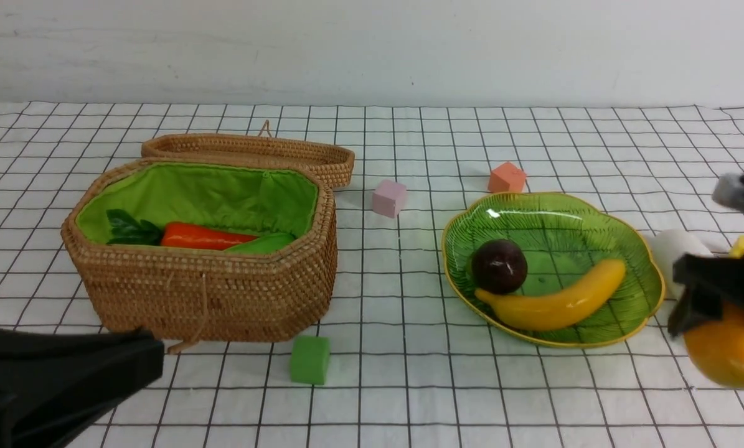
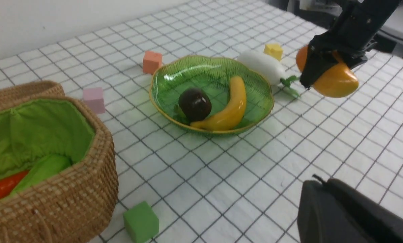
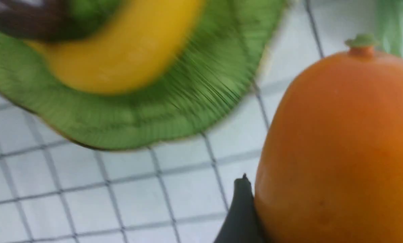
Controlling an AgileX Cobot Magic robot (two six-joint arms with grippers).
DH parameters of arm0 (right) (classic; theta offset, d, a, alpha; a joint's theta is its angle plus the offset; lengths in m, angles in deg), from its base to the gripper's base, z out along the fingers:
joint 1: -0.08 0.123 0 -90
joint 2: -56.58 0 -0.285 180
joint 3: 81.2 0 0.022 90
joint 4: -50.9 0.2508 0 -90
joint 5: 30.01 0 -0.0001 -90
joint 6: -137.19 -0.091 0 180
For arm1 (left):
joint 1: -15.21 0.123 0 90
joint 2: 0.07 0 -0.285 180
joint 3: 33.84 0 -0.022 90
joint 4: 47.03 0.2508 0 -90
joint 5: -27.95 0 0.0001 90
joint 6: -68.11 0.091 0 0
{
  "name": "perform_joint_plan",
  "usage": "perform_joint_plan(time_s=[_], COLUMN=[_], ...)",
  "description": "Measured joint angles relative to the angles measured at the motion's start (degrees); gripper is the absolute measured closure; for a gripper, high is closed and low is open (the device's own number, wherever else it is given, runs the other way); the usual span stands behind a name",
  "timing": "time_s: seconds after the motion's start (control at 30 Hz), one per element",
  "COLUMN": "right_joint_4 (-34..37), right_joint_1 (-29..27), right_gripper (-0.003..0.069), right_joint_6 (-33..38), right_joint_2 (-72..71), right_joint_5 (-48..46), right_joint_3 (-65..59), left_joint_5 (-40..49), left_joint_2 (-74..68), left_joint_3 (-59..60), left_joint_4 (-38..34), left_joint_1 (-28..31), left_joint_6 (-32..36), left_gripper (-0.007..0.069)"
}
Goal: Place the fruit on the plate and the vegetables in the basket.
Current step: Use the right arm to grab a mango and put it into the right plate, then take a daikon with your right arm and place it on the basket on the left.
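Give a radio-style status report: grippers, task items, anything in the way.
Right gripper shut on mango, beside plate. Left gripper raised near basket, shut. Radish on table beside plate. Nothing between mango and plate.

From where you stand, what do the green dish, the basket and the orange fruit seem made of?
Dish: likely translucent green glass, perhaps plastic; glossy, and the grid cloth shows through. Basket: woven wicker, matte brown coils, with a green fabric lining. Mango: probably moulded plastic; smooth and shiny.
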Motion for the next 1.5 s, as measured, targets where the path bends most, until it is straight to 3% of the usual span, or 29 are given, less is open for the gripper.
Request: perform_joint_plan(time_s=[0.23,0.4,0.53,0.63,0.73,0.83,0.87,0.97,1.1,1.27,1.3,1.4,1.5], right_joint_4=[3.31,3.36,3.36,2.63,1.15,-3.63,-4.04,-10.83,-12.49,-9.39,-7.77,-4.95,-4.20], right_joint_1=[6.62,6.89,6.89,6.89,6.78,5.11,4.95,0.61,-6.60,-11.02,-11.66,-11.95,-11.95], right_gripper=[0.0106,0.0105,-0.0003,-0.0017,0.0006,0.0125,0.0125,0.0277,0.0334,0.0249,0.0202,0.0109,0.0064], right_joint_6=[12.26,14.47,14.71,14.71,14.71,13.13,12.94,8.96,6.78,8.80,9.97,14.06,17.23], right_joint_2=[10.50,20.40,23.83,22.97,20.97,15.21,14.89,11.35,11.58,14.68,15.97,19.35,22.04], right_joint_5=[13.98,15.94,14.70,12.47,8.99,0.58,0.07,-7.90,-9.54,-7.93,-6.58,-3.25,-1.15], right_joint_3=[10.44,16.28,19.16,21.21,22.77,24.67,24.72,24.62,21.22,19.17,19.13,19.11,19.11], left_joint_5=[-3.29,-3.08,-1.95,-1.95,-1.89,-1.73,-1.71,-1.71,-1.77,-1.07,-1.02,-1.02,-0.62], left_joint_2=[0.00,0.00,0.00,0.00,0.00,0.00,0.00,0.00,0.00,0.00,0.00,0.00,0.00], left_joint_3=[0.00,0.00,0.00,0.00,0.00,0.00,0.00,0.00,0.00,0.00,0.00,0.00,0.00], left_joint_4=[-2.62,-3.16,-3.16,-3.16,-3.16,-3.16,-3.16,-3.20,-3.20,-3.20,-3.20,-3.20,-3.20], left_joint_1=[0.00,0.00,0.00,0.00,0.00,0.00,0.00,0.00,0.00,0.00,0.00,0.00,0.00], left_joint_6=[-0.12,-0.12,-0.12,-0.12,-0.12,-0.12,-0.12,0.13,0.33,0.39,0.44,0.44,0.44], left_gripper=[0.0638,0.0638,0.0638,0.0638,0.0638,0.0638,0.0638,0.0638,0.0638,0.0638,0.0638,0.0638,0.0638])
